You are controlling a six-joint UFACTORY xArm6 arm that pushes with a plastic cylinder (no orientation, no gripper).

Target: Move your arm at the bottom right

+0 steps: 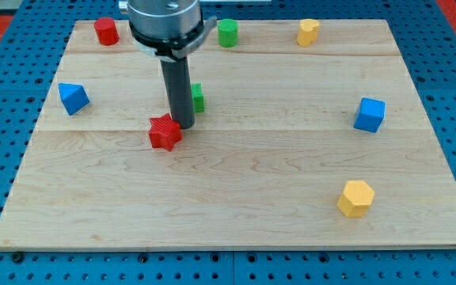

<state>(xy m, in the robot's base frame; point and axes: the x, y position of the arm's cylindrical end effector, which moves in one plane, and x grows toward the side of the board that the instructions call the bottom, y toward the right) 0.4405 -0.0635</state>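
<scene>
My tip rests on the wooden board, left of the middle. It touches or nearly touches the upper right edge of a red star-shaped block. A green block is partly hidden behind the rod, just to the tip's upper right. A yellow hexagonal block sits toward the view's bottom right, far from the tip. A blue cube sits at the right.
A red cylinder is at the top left, a green cylinder at the top middle, a yellow block at the top right. A blue block is at the left. Blue pegboard surrounds the board.
</scene>
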